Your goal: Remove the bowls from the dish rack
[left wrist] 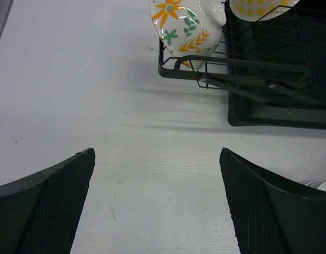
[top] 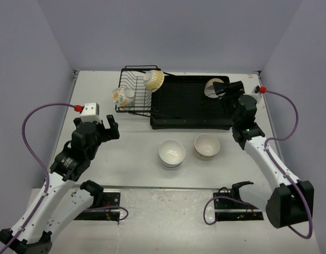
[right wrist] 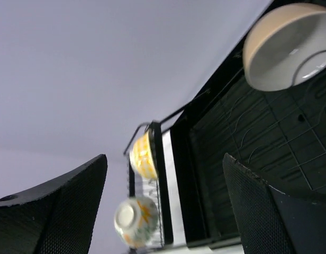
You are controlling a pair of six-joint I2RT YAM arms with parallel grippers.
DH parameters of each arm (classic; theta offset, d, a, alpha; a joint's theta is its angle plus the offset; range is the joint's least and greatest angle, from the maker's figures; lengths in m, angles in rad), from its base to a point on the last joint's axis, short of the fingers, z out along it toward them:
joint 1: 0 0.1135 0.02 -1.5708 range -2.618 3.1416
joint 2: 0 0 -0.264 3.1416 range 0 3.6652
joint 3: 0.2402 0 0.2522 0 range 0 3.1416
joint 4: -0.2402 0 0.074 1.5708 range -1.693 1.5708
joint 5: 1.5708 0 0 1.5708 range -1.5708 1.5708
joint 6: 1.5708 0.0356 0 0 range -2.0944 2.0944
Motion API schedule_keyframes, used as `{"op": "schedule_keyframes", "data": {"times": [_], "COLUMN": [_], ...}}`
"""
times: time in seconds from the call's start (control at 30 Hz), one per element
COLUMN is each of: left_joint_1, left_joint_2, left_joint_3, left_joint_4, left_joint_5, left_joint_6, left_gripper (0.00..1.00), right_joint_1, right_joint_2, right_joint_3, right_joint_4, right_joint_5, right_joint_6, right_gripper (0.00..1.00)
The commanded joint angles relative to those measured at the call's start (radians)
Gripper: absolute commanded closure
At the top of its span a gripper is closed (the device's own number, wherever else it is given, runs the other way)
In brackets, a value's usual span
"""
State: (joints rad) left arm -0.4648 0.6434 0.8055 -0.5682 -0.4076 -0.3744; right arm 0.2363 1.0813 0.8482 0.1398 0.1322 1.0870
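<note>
cream bowl (right wrist: 287,47) untouched; right hand (right wrist: 163,174) wide, empty

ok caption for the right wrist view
Open right gripper faces the dish rack with a cream bowl inside.

The pale grey table (top: 126,153) carries the black dish rack (top: 184,103) toward its far side, its wire basket on the left joined to the plastic drain tray on the right. Near the tray's front edge, two bowls stand upright on the bare tabletop, just beside each other: a white bowl (top: 172,153) on the left and a cream bowl (top: 207,146) on the right.
</note>
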Motion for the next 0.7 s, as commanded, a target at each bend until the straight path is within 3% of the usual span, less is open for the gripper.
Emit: {"op": "schedule_keyframes", "data": {"times": [0.0, 0.13, 0.33, 0.67], "left_joint_1": [0.008, 0.008, 0.028, 0.048], "left_joint_2": [-0.010, 0.009, -0.008, -0.007], "left_joint_3": [0.001, 0.007, 0.044, 0.038], "left_joint_4": [0.016, 0.002, -0.102, -0.076], "left_joint_5": [0.001, -0.049, -0.258, -0.218], "left_joint_6": [0.005, -0.010, -0.115, -0.086], "left_gripper": [0.00, 0.00, 0.00, 0.00], "right_joint_1": [-0.080, -0.123, -0.157, -0.158], "right_joint_2": [0.084, 0.227, 0.411, 0.581], "right_joint_3": [-0.063, -0.022, 0.095, 0.178], "right_joint_4": [0.284, 0.284, 0.296, 0.273], "right_joint_5": [0.080, 0.066, 0.009, 0.049], "right_joint_6": [0.368, 0.513, 0.491, 0.540], "right_gripper": [0.11, 0.13, 0.16, 0.21]}}
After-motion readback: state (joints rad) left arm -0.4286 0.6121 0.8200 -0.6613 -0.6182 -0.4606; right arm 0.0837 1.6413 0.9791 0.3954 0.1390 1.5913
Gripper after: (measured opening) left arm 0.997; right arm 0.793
